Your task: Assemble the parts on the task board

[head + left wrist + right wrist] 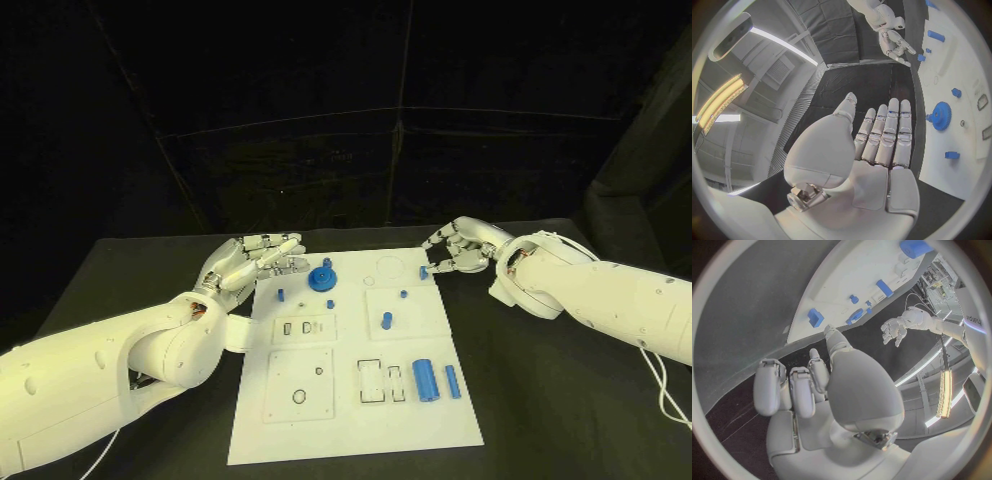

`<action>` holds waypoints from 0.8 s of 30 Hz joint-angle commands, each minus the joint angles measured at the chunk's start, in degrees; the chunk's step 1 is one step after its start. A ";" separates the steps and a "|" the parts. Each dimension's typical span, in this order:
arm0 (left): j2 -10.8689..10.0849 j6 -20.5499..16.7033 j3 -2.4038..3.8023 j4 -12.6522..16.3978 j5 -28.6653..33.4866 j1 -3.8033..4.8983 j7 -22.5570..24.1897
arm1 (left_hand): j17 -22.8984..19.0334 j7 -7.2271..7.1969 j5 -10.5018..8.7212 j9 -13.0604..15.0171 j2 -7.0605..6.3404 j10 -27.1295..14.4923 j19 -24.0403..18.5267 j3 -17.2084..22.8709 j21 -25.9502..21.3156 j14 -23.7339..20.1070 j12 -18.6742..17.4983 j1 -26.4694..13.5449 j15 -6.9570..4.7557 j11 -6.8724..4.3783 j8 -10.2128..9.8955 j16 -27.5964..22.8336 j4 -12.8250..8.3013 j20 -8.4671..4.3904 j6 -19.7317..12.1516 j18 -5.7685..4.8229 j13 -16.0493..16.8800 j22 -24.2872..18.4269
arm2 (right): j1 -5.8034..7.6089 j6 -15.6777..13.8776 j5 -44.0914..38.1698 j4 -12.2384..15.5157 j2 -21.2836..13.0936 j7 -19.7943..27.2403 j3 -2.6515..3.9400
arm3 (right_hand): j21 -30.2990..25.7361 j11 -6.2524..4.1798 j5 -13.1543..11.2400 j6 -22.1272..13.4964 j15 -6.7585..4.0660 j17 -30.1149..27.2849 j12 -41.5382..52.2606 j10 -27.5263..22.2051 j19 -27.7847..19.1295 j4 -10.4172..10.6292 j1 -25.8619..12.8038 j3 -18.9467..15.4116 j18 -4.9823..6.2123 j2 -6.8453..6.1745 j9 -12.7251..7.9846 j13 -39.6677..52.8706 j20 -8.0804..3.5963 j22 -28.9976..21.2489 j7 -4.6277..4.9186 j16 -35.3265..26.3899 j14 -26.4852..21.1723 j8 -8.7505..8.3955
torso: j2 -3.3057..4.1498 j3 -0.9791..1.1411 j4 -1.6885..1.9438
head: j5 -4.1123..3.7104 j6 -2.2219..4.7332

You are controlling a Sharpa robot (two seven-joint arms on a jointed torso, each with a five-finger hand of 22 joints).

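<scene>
Step looks like start of pick-up. Left hand (257,256) by task board (346,425) far left edge, fingers straight, apart, holding nothing. Blue gear (323,277) lies just beside it. Right hand (459,250) at far right edge, fingers curled, small blue part (426,271) at fingertips; held or not, cannot tell. Next: right hand close fingers on small blue part.

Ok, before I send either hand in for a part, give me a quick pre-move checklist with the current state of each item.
1. Left hand free: ok, fingers straight and apart, holding nothing.
2. Right hand free: cannot tell. Its fingers are curled at the task board far right corner, close to a small blue part; contact is unclear.
3. Blue gear reachable: ok, it sits on the board just beside the left hand, nothing over it.
4. Blue cylinder and blue bar: ok, lying side by side on the near right of the board, untouched.
5. Hands apart: ok, they sit at opposite far corners.
</scene>
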 commanded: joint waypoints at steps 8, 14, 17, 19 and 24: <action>0.07 0.90 0.05 -0.06 -0.47 0.07 0.04 | 0.07 1.70 -0.33 -0.02 0.53 0.35 0.45 0.07 -0.30 0.41 -0.21 0.15 0.05 0.08 -0.36 -0.38 -0.35 -0.03 0.42 0.42 -0.05 -0.07 | -0.69 3.08 -0.08 -0.68 0.37 1.31 0.01 | 0.35 0.35 0.13 0.87 0.08 11.58 0.76 0.56 0.23 -0.08 -0.56 -0.64 -0.88 1.04 0.21 0.36 -0.13 0.35 0.41 0.35 5.16 0.41 | -0.06 0.00 0.00 | -0.25 -0.26; 0.09 0.89 0.05 -0.11 -0.47 0.07 0.01 | 0.07 1.70 -0.33 -0.02 0.53 0.35 0.45 0.07 -0.30 0.41 -0.21 0.15 0.05 0.08 -0.36 -0.38 -0.35 -0.03 0.42 0.42 -0.05 -0.07 | -0.93 3.35 -0.09 -1.26 0.71 1.16 0.01 | 0.43 0.31 0.07 1.65 0.09 11.60 0.97 0.74 0.32 -0.16 -0.57 -0.70 -0.90 1.55 0.30 0.51 -0.08 0.51 0.34 0.35 5.17 0.77 | -0.02 0.02 -0.02 | -0.03 -0.30; 0.13 0.78 0.05 -0.13 -0.47 0.07 0.12 | 0.07 1.70 -0.33 -0.02 0.53 0.35 0.45 0.07 -0.30 0.41 -0.21 0.15 0.05 0.08 -0.36 -0.38 -0.35 -0.03 0.42 0.42 -0.05 -0.07 | -1.15 3.35 -0.09 -1.73 1.01 1.20 0.01 | 0.44 0.29 -0.25 1.87 0.08 11.65 0.93 0.71 0.33 -0.23 -0.51 -0.64 -0.90 1.90 0.30 0.44 -0.08 0.53 0.32 0.37 5.18 0.84 | -0.05 0.01 -0.03 | -0.13 -0.45; 0.15 0.64 0.05 -0.15 -0.47 0.07 0.25 | 0.07 1.67 -0.31 -0.02 0.61 0.40 0.54 0.12 -0.37 0.45 -0.26 0.24 0.04 0.06 -0.38 -0.51 -0.54 -0.05 0.46 0.40 -0.05 -0.12 | -1.34 3.47 -0.09 -2.07 1.26 1.22 0.01 | 0.45 0.28 -0.44 1.94 0.07 11.69 0.94 0.72 0.34 -0.31 -0.43 -0.58 -0.90 2.11 0.28 0.43 -0.08 0.54 0.32 0.38 5.19 0.85 | -0.04 0.02 -0.02 | -0.16 -0.51; 0.13 0.50 0.05 -0.19 -0.47 0.06 0.37 | 0.06 1.65 -0.30 -0.02 0.69 0.44 0.60 0.17 -0.42 0.49 -0.29 0.33 0.03 0.04 -0.38 -0.58 -0.68 -0.06 0.49 0.40 -0.05 -0.15 | -1.72 3.62 -0.19 -2.52 1.69 1.29 0.01 | 0.49 0.23 -1.12 2.42 0.04 11.75 1.04 0.81 0.38 -0.53 -0.18 -0.34 -0.91 2.74 0.28 0.51 -0.10 0.63 0.27 0.40 5.20 1.01 | -0.05 0.07 -0.02 | -0.06 -0.64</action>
